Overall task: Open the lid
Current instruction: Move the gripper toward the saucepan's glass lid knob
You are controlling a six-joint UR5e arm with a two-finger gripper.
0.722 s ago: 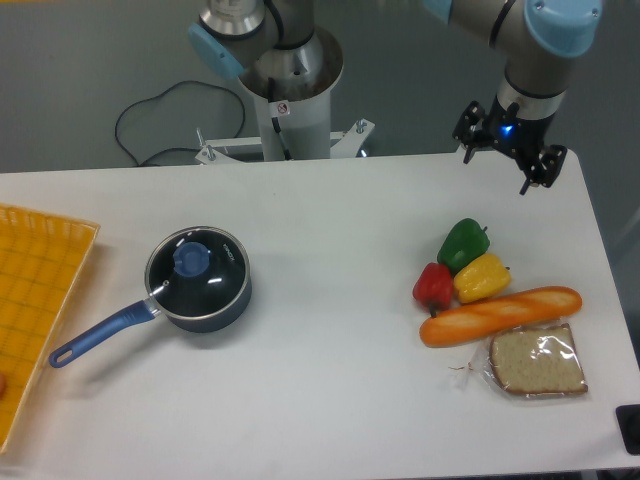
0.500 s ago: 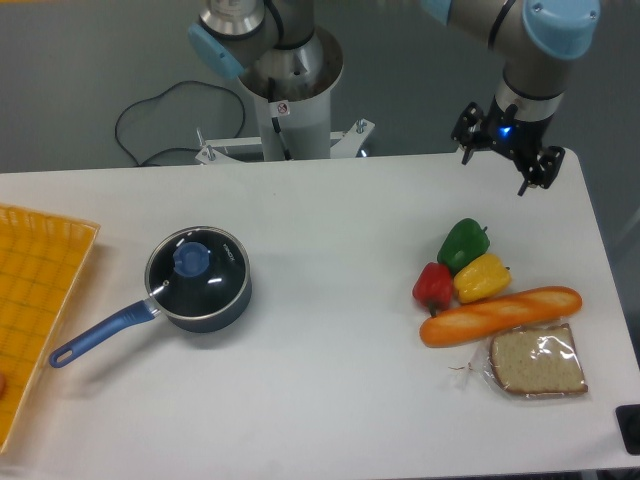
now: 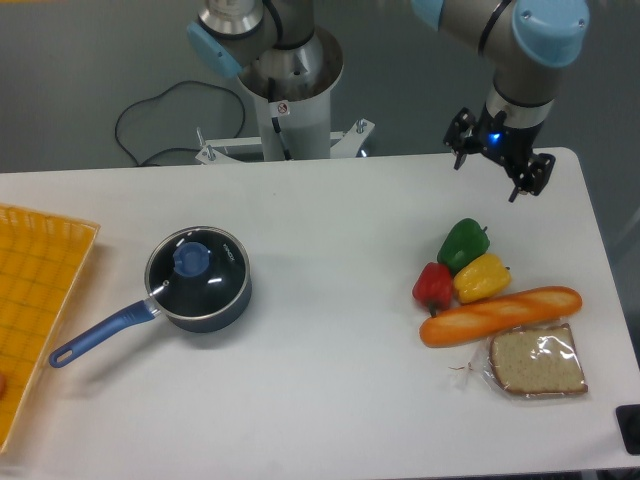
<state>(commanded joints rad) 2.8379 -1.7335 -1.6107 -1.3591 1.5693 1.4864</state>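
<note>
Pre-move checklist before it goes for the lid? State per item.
1. Lid seated on the saucepan: ok, not yet lifted.
2. Blue knob unobstructed from above: ok, nothing over it.
3. Claw empty: ok, nothing between the fingers.
4. Claw open enough for the knob: ok, fingers look spread.
5. Claw lined up over the knob: not ok, it is at the far right end of the table, near the back edge; the pan is on the left.
6. Path across clear: ok, judged from this view; the peppers and baguette lie nearer the front than the claw.
</note>
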